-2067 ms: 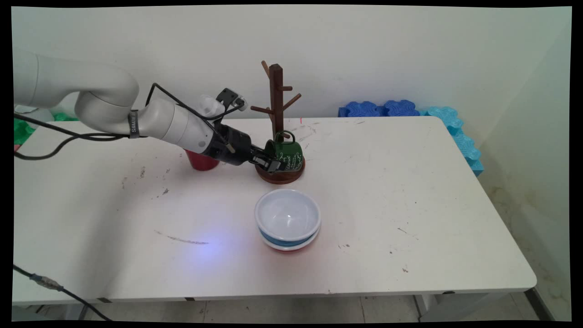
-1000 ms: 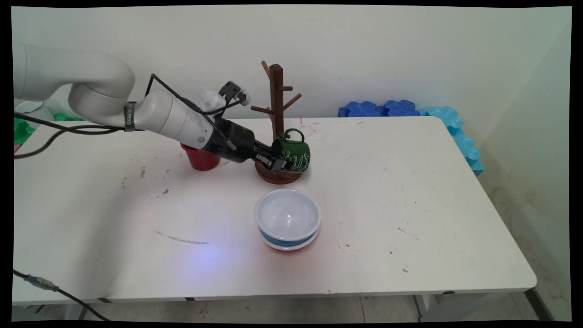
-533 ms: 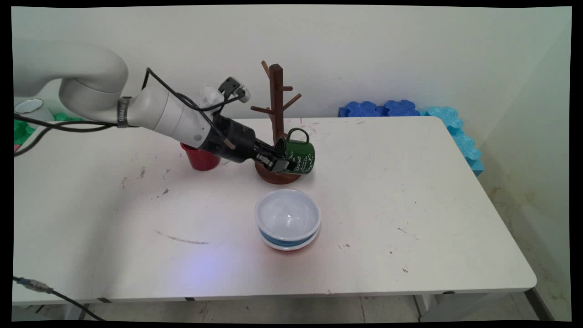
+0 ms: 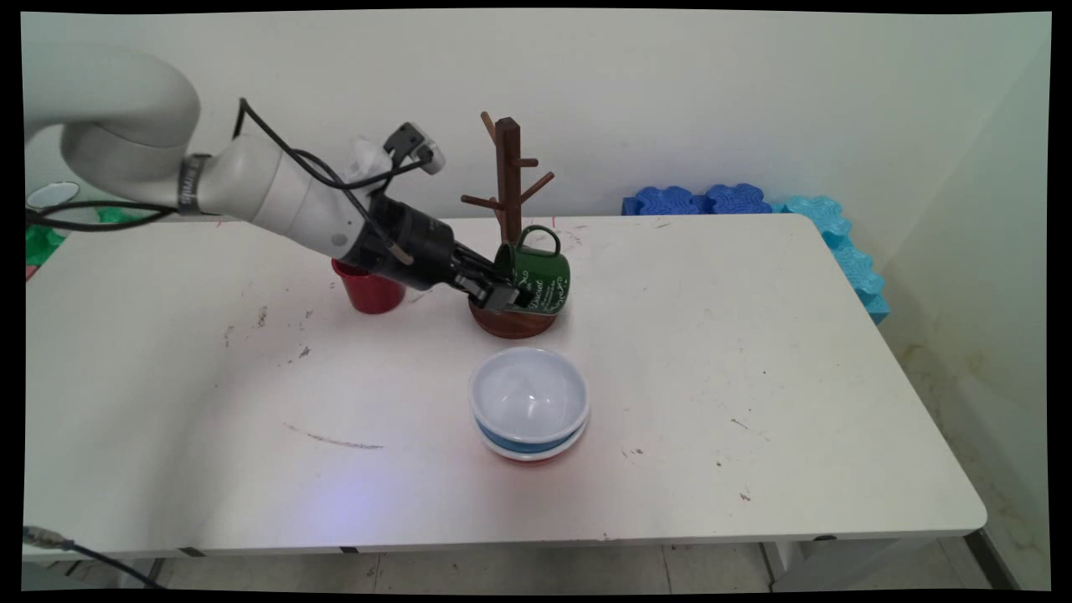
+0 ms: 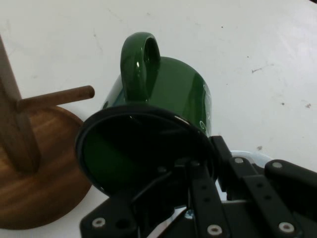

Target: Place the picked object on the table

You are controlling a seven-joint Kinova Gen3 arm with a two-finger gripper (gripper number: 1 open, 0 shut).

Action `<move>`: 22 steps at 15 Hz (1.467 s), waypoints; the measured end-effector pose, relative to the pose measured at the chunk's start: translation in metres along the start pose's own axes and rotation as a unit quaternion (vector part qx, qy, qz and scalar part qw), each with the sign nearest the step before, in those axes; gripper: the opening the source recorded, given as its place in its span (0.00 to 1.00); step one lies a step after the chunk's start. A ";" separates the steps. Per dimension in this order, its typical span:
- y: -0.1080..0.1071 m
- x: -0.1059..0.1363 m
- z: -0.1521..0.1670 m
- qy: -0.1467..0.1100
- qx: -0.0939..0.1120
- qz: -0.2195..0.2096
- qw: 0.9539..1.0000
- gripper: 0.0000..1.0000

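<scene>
- Bowls (image 4: 528, 402): white one nested on a blue one on a red one, lower centre of the main frame, nearest the camera, well apart from the gripper.
- Table (image 4: 754, 352): white, scuffed, dark marks at left and right of frame.
- Gripper (image 4: 501, 295): centre of frame, clamped on the mug's rim; in the hand view one finger (image 5: 198, 186) goes inside the mouth, the other sits outside the wall.
- Mug (image 4: 537, 278): green, white lettering, tipped on its side, mouth toward the arm at left, handle up. Held just over the tree's round base.
- Mug tree (image 4: 507, 218): dark wood, upright behind the mug; in the hand view one peg (image 5: 57, 97) ends just beside the mug handle (image 5: 140, 62), not through it.
- Red cup (image 4: 368, 289): left of the tree base, partly behind the arm.
- Blue foam tiles (image 4: 754, 201): far right edge of the table, by the wall.
</scene>
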 end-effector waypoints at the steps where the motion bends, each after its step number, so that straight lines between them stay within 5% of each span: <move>1: 0.001 0.001 -0.003 -0.001 0.001 0.003 1.000 0.00; 13: 0.008 0.003 -0.071 -0.063 0.026 0.075 0.995 0.00; 22: 0.003 -0.014 -0.105 -0.142 0.036 0.155 0.977 0.00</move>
